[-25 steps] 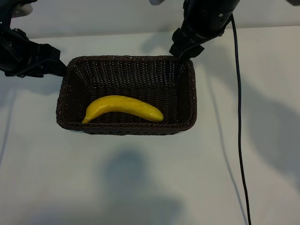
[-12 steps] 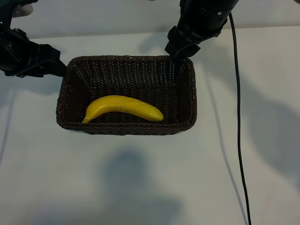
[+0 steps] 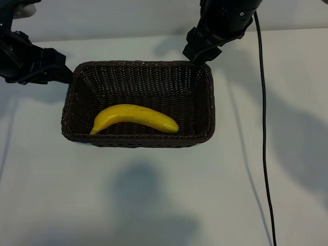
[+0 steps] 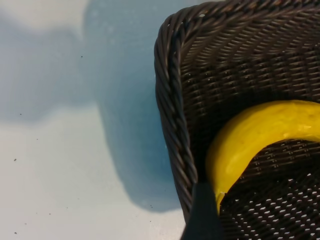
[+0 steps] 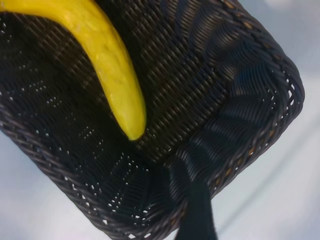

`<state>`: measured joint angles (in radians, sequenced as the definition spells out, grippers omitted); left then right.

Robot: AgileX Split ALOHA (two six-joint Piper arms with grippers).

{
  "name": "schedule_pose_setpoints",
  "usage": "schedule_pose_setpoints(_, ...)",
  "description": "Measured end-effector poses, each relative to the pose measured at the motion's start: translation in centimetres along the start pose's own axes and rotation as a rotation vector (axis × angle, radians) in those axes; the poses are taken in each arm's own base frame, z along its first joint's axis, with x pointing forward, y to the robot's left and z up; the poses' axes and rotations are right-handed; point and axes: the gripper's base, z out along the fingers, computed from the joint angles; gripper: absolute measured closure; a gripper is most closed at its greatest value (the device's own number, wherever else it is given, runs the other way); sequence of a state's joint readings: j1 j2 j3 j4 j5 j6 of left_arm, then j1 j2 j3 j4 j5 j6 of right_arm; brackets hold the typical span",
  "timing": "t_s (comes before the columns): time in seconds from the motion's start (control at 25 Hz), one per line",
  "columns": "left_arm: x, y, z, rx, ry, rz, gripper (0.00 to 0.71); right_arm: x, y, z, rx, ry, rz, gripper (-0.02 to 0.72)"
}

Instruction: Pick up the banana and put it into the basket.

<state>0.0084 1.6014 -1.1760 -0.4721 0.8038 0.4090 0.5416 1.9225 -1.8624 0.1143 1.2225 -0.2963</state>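
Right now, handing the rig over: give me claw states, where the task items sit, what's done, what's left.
Left claw: open, empty, just outside the basket's left end.
Right claw: open, empty, at the basket's far right corner.
Banana: lying flat inside the basket, along its near wall, free of both claws.
Done: banana is in the basket.
Left: probably only pulling both arms clear.

banana (image 3: 134, 118) in basket (image 3: 205, 102) | basket on table (image 3: 154, 205), centre-rear

The right gripper (image 3: 201, 55) shifted slightly (sideways).
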Motion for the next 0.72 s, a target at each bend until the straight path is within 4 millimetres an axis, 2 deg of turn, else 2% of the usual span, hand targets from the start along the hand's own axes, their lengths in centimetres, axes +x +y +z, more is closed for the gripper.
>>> schedule_pose_setpoints(0.72, 0.0, 0.03, 0.0, -0.003, 0.0, 0.006, 0.121, -0.24, -0.08, 0.0, 0.009, -0.026, 0.003, 0.11)
